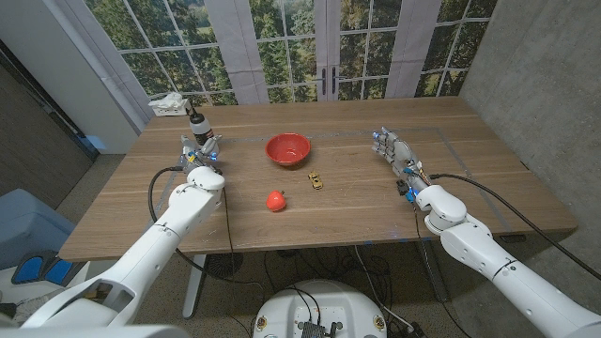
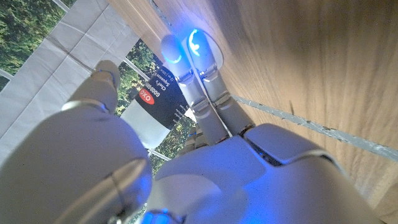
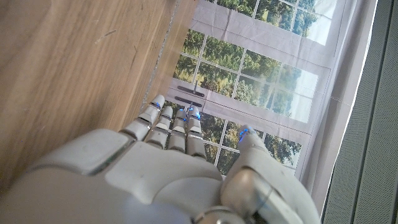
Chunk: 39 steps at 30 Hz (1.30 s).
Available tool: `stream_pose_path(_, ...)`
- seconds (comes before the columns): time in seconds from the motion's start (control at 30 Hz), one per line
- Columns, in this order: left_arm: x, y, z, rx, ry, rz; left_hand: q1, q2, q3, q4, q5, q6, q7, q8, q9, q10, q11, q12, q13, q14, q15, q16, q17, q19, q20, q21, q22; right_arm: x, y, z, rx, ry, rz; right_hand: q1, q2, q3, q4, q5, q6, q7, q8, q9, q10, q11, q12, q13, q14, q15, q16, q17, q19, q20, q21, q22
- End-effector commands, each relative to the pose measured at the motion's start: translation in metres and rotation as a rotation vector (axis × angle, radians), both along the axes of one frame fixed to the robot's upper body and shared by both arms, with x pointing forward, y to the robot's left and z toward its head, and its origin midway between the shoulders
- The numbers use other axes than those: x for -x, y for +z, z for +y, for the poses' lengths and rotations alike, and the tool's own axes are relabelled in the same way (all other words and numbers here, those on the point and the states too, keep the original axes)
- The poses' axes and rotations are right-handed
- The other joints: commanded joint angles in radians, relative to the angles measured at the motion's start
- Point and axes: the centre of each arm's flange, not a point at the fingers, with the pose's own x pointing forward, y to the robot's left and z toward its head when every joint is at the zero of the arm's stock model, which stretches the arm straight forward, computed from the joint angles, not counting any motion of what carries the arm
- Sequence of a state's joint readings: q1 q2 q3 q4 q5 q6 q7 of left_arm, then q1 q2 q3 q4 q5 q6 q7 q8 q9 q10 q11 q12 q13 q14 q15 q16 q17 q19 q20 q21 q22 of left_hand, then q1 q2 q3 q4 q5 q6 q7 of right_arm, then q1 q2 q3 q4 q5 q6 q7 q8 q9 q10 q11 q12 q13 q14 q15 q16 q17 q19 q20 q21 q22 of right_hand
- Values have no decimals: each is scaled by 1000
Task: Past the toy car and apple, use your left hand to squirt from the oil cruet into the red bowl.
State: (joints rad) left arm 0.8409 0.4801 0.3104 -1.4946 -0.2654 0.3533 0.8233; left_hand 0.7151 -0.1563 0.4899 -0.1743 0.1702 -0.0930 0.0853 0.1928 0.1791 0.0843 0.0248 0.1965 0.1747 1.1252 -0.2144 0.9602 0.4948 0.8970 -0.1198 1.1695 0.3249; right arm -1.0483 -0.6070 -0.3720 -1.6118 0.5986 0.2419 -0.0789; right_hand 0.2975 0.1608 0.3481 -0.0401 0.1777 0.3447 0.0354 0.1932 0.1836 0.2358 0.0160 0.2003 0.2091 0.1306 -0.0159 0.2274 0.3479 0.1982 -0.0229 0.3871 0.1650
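The oil cruet (image 1: 195,122), a clear bottle with a black top and a dark label (image 2: 155,99), stands near the table's back left. My left hand (image 1: 200,153) is right in front of it. In the left wrist view the bottle sits between my thumb and my straight fingers (image 2: 194,53), and I see no grip on it. The red bowl (image 1: 287,148) is at the middle of the table. Nearer me lie the yellow toy car (image 1: 316,179) and the red apple (image 1: 275,200). My right hand (image 1: 395,150) stays at the right with fingers stretched out (image 3: 171,124), holding nothing.
A crumpled white object (image 1: 169,101) lies at the table's back left corner, behind the cruet. Thin tape lines (image 1: 423,131) mark the wooden table (image 1: 357,216). A cloth printed with windows hangs behind the far edge.
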Motion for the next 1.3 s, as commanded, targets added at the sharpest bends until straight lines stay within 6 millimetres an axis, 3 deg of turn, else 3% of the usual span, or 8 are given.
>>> stream_pose_path(0.03, -14, 1, 5, 3, -3, 36, 15, 2, -3, 4, 5, 19, 6, 9, 3, 24, -3, 11, 3, -7, -7, 5, 7, -1, -69, 7, -1, 1, -1, -1, -3, -6, -1, -5, -4, -1, -5, -2, 11, 3, 7, 4, 3, 5, 4, 2, 6, 4, 8, 1, 14, 0, -2, 4)
stream_pose_path(0.3, -22, 4, 11, -21, -47, 60, 30, 7, -2, 2, 6, 65, -3, 22, 3, 42, -4, 11, 3, -5, -8, 3, 10, -6, -62, 14, -5, 2, 0, -1, -12, -14, 0, -7, -3, -1, -5, -2, 12, 3, 6, 4, 2, 4, 4, 1, 5, 2, 9, 1, 16, 1, -5, 5)
stream_pose_path(0.47, -26, 4, 12, -13, -44, 53, 51, 19, -5, 3, 6, 111, -18, 31, 3, 73, -24, 15, 4, 4, -7, -1, -4, -7, -58, 23, -13, 2, 0, -1, -10, -14, -1, -8, -2, 0, -5, -2, 12, 2, 6, 4, 2, 3, 4, 1, 6, 4, 9, 1, 17, 2, -8, 5)
stream_pose_path(0.77, -33, 7, 17, -15, -41, 58, 85, 29, -11, -1, 6, 157, -26, 35, 3, 122, -31, 22, 4, 30, -8, 4, -22, -2, -54, 39, -20, 3, 0, 0, -10, -24, 1, -11, -2, -1, -5, -2, 12, 2, 5, 4, 2, 5, 4, 1, 6, 5, 10, 0, 19, 3, -12, 5)
stream_pose_path(0.87, -34, 7, 15, -21, -44, 49, 89, 41, -15, 10, 5, 193, -45, 40, 4, 165, -53, 25, 4, 17, -8, -32, -64, -4, -60, 49, -29, 3, 1, 0, -11, -25, -1, -12, -2, -1, -5, -2, 13, 3, 5, 4, 2, 5, 4, 1, 6, 5, 10, 0, 19, 3, -13, 5)
stream_pose_path(0.97, -36, 7, 13, -27, -43, 43, 89, 51, -22, 12, 5, 227, -52, 39, 4, 258, -82, 37, 6, 42, -8, -81, -139, -10, -68, 62, -46, 3, 1, 0, -7, -28, -1, -13, -2, -1, -5, -2, 12, 2, 5, 4, 2, 5, 4, 1, 6, 5, 10, 0, 20, 3, -14, 5)
stream_pose_path(1.1, -37, 8, 12, -33, -39, 27, 87, 61, -25, 14, 5, 266, -67, 44, 5, 296, -104, 32, 7, 78, -10, -114, -193, -4, -75, 76, -62, 3, 1, -1, -14, -32, -1, -14, -2, -1, -4, -2, 11, 1, 4, 4, 2, 5, 4, 1, 6, 4, 10, 0, 21, 3, -16, 5)
stream_pose_path(1.3, -36, 8, 10, -37, -14, -25, 135, 96, -26, 7, 5, 408, -80, 72, 6, 401, -105, 34, 9, 135, -13, -140, -255, -8, -74, 104, -86, 3, 1, -1, -15, -33, -5, -15, -2, -1, -5, -2, 10, 0, 4, 4, 3, 4, 4, 1, 7, 5, 11, -1, 22, 4, -18, 5)
